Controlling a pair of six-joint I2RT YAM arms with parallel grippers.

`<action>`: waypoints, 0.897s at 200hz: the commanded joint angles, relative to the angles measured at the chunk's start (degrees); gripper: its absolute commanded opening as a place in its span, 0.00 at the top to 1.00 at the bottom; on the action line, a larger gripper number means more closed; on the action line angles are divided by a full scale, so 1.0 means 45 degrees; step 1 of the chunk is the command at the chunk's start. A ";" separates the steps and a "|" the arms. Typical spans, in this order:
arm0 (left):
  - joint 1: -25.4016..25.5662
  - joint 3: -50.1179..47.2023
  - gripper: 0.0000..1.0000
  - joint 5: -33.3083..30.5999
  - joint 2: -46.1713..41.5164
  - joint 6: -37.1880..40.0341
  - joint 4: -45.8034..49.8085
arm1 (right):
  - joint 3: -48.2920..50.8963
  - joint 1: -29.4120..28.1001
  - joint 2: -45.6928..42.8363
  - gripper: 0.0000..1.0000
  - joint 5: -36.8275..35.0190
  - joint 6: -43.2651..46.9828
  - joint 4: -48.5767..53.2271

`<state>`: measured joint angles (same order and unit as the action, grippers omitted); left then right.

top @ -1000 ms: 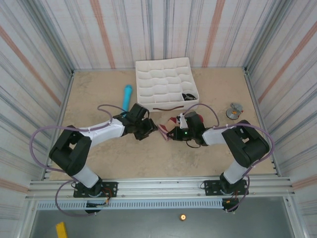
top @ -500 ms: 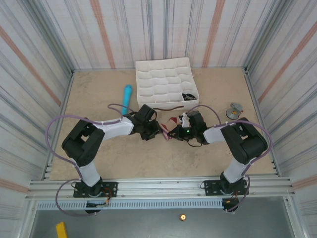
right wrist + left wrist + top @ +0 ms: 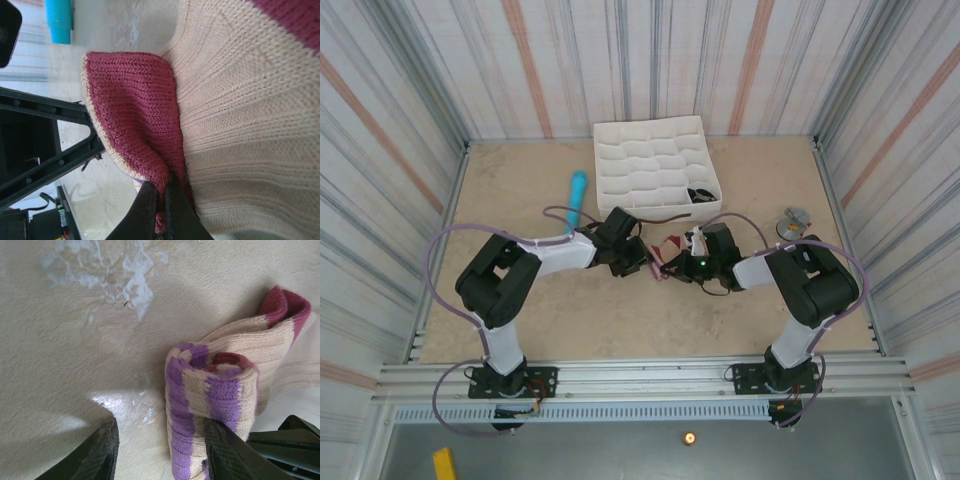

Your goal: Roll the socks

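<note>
Near the white tray (image 3: 655, 170), we see our right gripper (image 3: 161, 200) pinched on the beige sock (image 3: 250, 342), our left gripper (image 3: 160, 450) half-spread at its striped cuff (image 3: 200, 390).

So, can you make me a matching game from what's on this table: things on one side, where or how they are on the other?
Things: 1 beige sock; 2 light-blue cylinder; 3 white tray; 4 right gripper.
States: A lying left of the tray; B far middle of the table; C shut on knit fabric; D crumpled, purple-striped cuff.
Pairs: 1-D, 2-A, 3-B, 4-C.
</note>
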<state>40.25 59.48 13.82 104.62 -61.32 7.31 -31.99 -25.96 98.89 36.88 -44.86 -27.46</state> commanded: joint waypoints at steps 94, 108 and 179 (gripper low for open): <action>0.0133 0.0010 0.48 -0.0484 0.0948 -0.0236 -0.1292 | 0.0897 0.0341 0.1113 1.00 -0.0930 -0.0256 0.2287; 0.0139 0.0076 0.49 -0.0494 0.1013 -0.0238 -0.1331 | 0.0879 0.0394 0.1117 1.00 -0.0898 -0.0260 0.2278; 0.0101 0.0182 0.34 -0.0917 -0.0175 0.0296 -0.0202 | 0.0821 0.0485 0.1040 1.00 -0.1010 0.0058 0.2776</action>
<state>40.32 59.13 12.78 106.13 -62.30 -1.34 -31.35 -24.60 100.20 39.70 -45.01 -29.91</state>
